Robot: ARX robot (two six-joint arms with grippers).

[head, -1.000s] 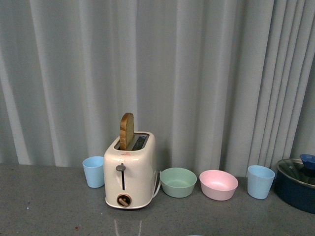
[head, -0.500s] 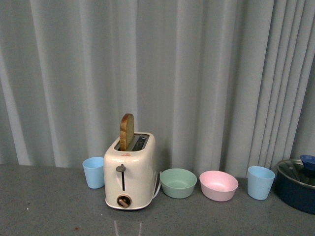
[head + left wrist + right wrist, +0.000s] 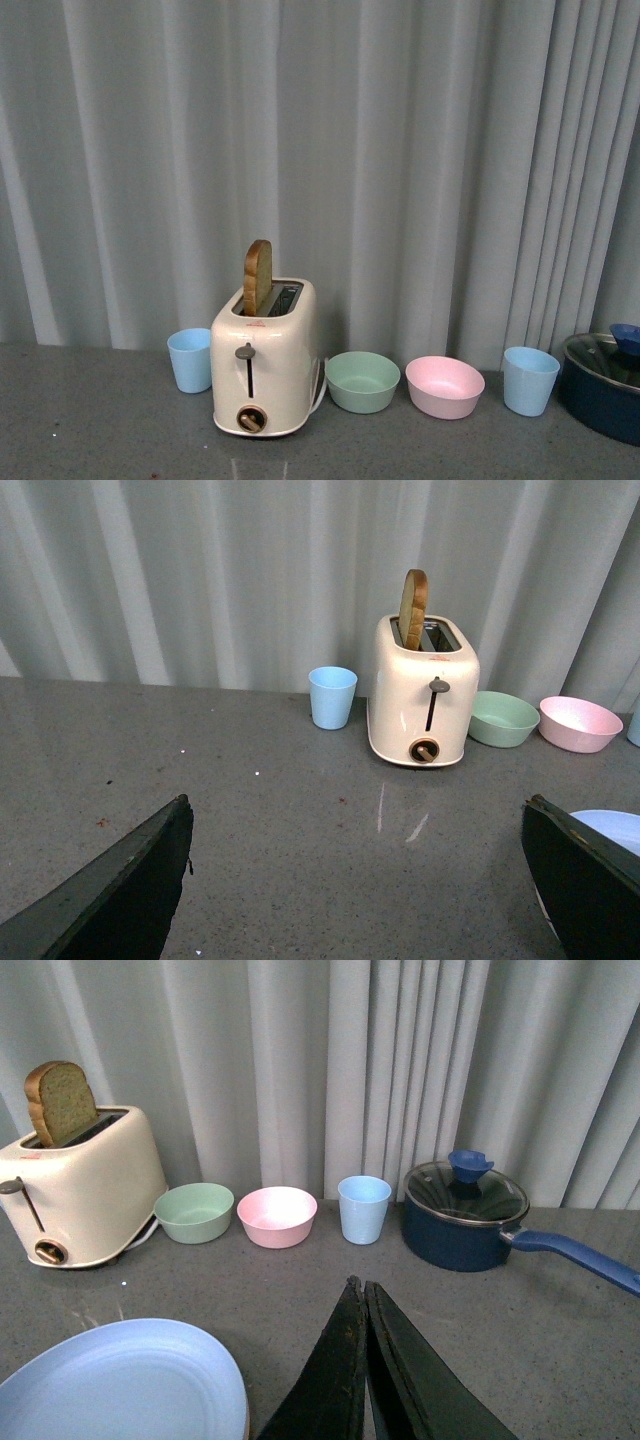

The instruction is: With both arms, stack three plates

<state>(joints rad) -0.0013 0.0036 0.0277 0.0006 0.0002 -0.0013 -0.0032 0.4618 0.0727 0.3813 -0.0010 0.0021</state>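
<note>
the blue plate (image 3: 120, 1380) is lying flat on the grey table (image 3: 250, 810), in front of the toaster (image 3: 75, 1185) and bowls. the right gripper (image 3: 365, 1360) is hovering beside it, fingers pressed together. the left gripper (image 3: 355, 880) is holding its fingers spread wide, empty.

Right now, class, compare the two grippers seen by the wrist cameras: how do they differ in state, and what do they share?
The left gripper is open, its fingers spread far apart at the picture's edges; the right gripper is shut, its fingers pressed together. Between the left gripper's fingers lies bare grey table; the right gripper sits beside the light blue plate. Both are dark, hold nothing, and face the toaster.
</note>
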